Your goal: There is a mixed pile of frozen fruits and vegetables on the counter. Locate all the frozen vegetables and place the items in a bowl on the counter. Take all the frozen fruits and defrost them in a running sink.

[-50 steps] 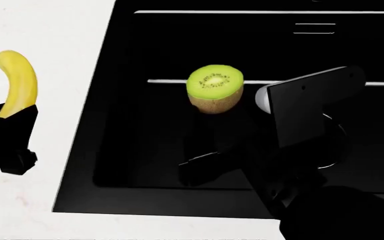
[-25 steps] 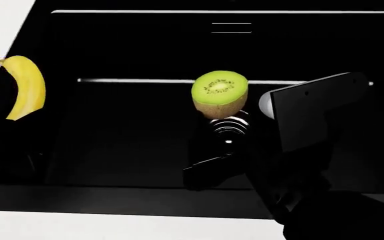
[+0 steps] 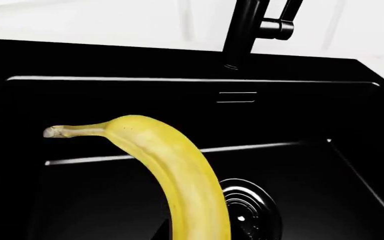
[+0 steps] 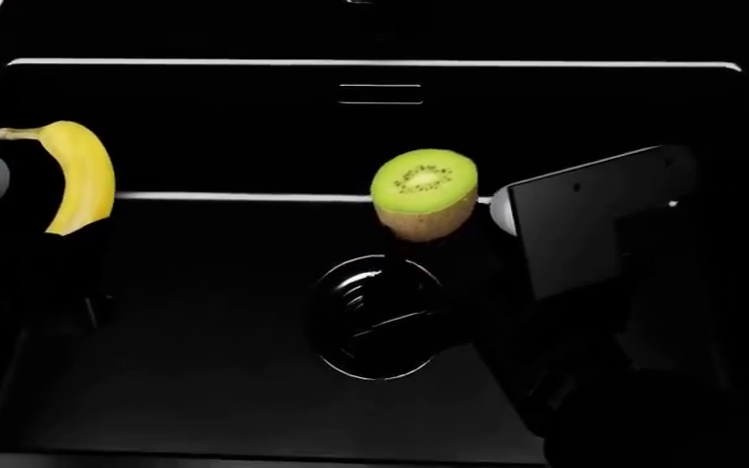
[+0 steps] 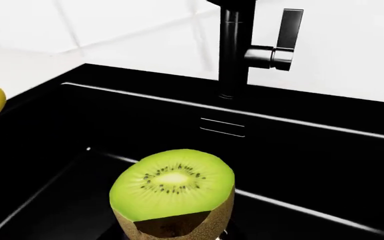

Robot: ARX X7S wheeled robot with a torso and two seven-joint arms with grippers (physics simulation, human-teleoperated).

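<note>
Right end effector (image 4: 408, 249) holds kiwi (image 4: 424, 193), left end effector (image 4: 69, 244) banana (image 4: 78, 175), over sink (image 4: 374, 97).

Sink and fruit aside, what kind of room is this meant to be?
Most likely a simulated kitchen. A black sink with a round drain, a dark faucet against a white tiled wall, and a banana and kiwi half held over the basin.

Both hands raised, gripping fruit
</note>
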